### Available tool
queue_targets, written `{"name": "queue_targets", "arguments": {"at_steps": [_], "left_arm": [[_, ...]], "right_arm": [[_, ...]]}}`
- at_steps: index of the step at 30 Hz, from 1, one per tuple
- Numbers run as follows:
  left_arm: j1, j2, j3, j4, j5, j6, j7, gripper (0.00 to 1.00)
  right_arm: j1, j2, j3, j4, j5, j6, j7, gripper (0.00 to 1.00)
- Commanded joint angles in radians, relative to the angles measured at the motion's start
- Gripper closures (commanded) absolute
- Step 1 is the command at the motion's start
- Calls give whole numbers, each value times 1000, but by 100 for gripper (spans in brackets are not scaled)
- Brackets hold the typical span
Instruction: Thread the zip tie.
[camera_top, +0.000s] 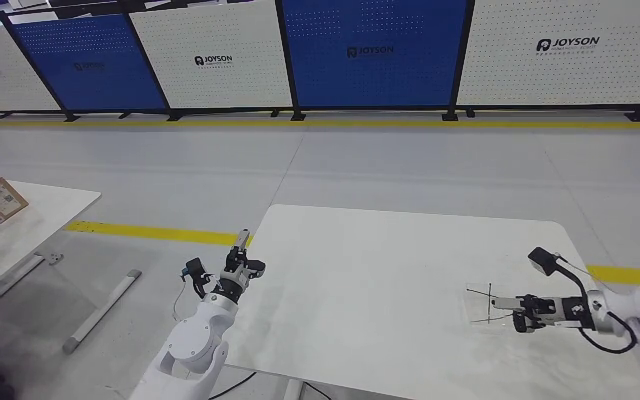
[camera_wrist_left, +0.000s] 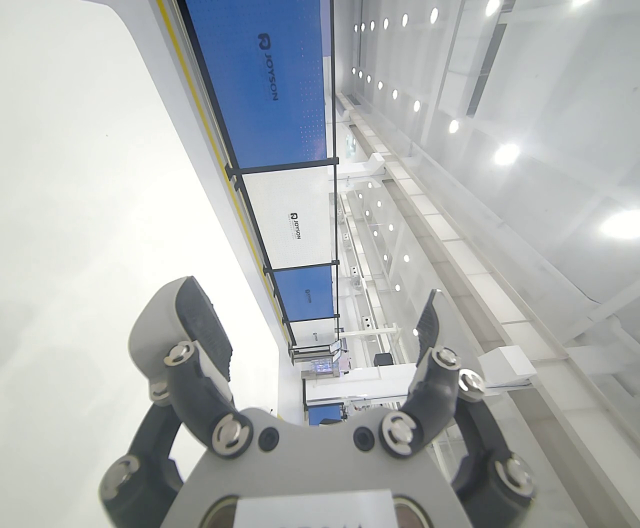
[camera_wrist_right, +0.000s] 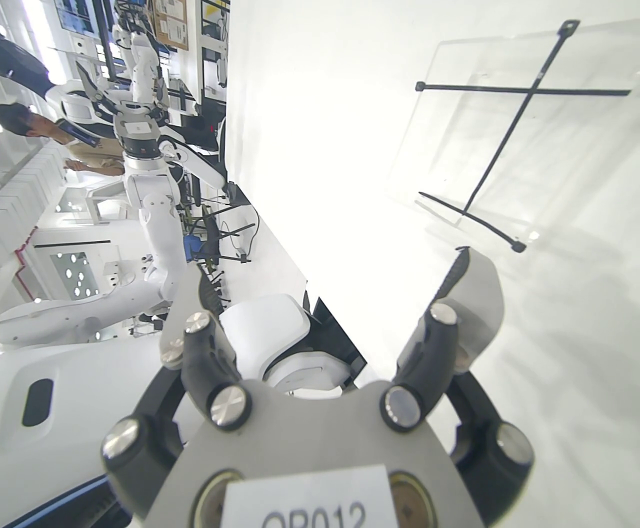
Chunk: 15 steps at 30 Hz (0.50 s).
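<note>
Three black zip ties (camera_wrist_right: 527, 91) are found lying on a clear sheet (camera_wrist_right: 450, 150), which is laid flat on the white table (camera_top: 380, 290) toward its right edge. Two of the ties are crossed, one over the other. The nearest tie (camera_wrist_right: 475, 225) is laid apart from that crossing, with its middle part meeting the lower end of the diagonal tie and its square head at the sheet's corner closest to the gripper. In the top view the zip ties (camera_top: 487, 303) are seen as thin dark lines just ahead of the arm at the right edge.

The right gripper (camera_wrist_right: 330, 285) is recorded as spread wide with nothing between its fingers (camera_wrist_right: 470, 270). It is pointed along the tabletop at the sheet. The head of the nearest tie is seen just beside one fingertip, and no contact is made. In the top view the right gripper (camera_top: 503, 303) is placed at the sheet's edge; whether it rests on the table cannot be told.

The left gripper (camera_wrist_left: 315, 315) is likewise held wide apart and unloaded. It is positioned at the left edge of the table (camera_top: 241, 240), toward the far corner, well apart from the zip ties, and is pointed toward the blue and white panels (camera_wrist_left: 260, 100).
</note>
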Motion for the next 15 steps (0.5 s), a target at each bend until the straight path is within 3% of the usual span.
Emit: {"name": "queue_targets", "arguments": {"at_steps": [1, 5, 10, 15], "left_arm": [[0, 0, 0, 0, 0, 0, 0, 0], [0, 0, 0, 0, 0, 0, 0, 0], [0, 0, 0, 0, 0, 0, 0, 0], [0, 0, 0, 0, 0, 0, 0, 0]], "right_arm": [[0, 0, 0, 0, 1, 0, 0, 0], [-1, 1, 3, -8, -6, -5, -1, 0], [-15, 28, 65, -33, -22, -19, 0, 0], [-27, 47, 112, -13, -71, 17, -13, 0]]}}
